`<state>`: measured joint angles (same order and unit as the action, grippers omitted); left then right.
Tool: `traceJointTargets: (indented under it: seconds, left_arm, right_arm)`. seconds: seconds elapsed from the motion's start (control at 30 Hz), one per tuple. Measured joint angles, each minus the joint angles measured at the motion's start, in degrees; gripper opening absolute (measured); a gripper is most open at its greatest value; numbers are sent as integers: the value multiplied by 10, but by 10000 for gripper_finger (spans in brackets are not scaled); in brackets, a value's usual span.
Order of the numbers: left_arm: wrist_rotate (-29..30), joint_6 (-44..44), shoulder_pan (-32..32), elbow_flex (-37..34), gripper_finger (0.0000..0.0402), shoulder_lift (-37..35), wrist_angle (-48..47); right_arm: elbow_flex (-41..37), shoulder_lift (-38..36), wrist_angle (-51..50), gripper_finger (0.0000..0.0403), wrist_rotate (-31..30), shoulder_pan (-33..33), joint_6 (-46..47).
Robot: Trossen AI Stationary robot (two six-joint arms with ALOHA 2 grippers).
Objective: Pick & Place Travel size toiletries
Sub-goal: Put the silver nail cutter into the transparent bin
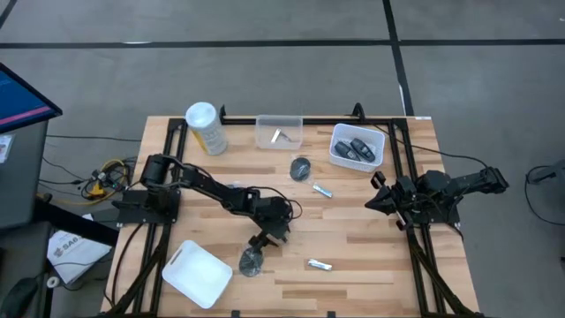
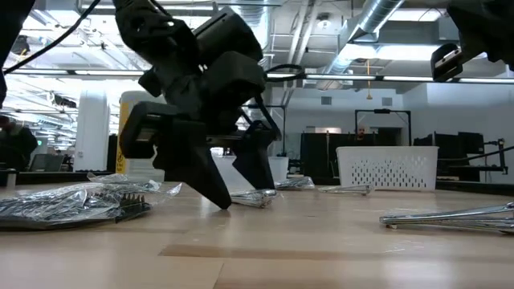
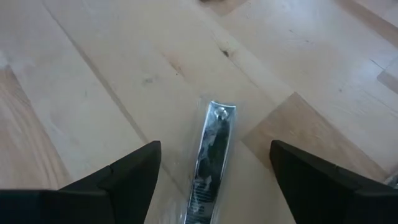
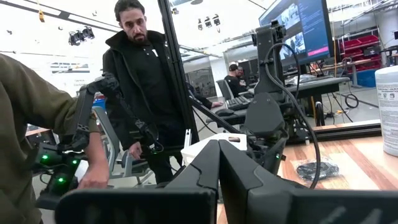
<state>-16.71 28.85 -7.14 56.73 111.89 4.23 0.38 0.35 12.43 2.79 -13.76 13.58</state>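
My left gripper (image 1: 265, 238) (image 3: 214, 186) is open and points down near the table's middle, its fingertips low over the wood (image 2: 241, 197). A slim silvery piece in clear wrapping (image 3: 212, 152) (image 2: 253, 197) lies flat on the table between the two fingers, apart from both. In the high view the gripper hides it. A dark round lump in clear wrapping (image 1: 252, 260) (image 2: 72, 202) lies just beside the gripper. Two silvery tubes (image 1: 319, 263) (image 1: 322, 190) and another dark lump (image 1: 300, 168) lie farther off. My right gripper (image 1: 380, 200) (image 4: 217, 165) is shut and waits above the table's right edge.
A white perforated basket (image 1: 336, 152) (image 2: 385, 164) at the far right holds dark oblong pieces. A clear tub (image 1: 264, 140) holds a silvery item. The pale-yellow canister (image 1: 205, 128) stands far left. A white tray (image 1: 199, 274) lies at the near left. People stand beyond the table (image 4: 140, 81).
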Motion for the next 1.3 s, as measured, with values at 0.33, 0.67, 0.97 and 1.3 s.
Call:
traceJointTargets:
  seconds: [0.33, 0.67, 0.97, 1.3]
  left_arm:
    - [-10, 5, 4, -38, 150, -3, 18]
    - [2, -4, 3, -40, 44, -6, 38]
    - [52, -206, 5, -30, 44, -150, 35]
    - [66, -512, 5, -16, 47, -438, 78]
  right_arm:
    - [0, 0, 0, 0, 0, 0, 0]
    - [0, 0, 0, 0, 0, 0, 0]
    - [0, 0, 0, 0, 0, 0, 0]
    - [0, 0, -2, 0, 0, 0, 0]
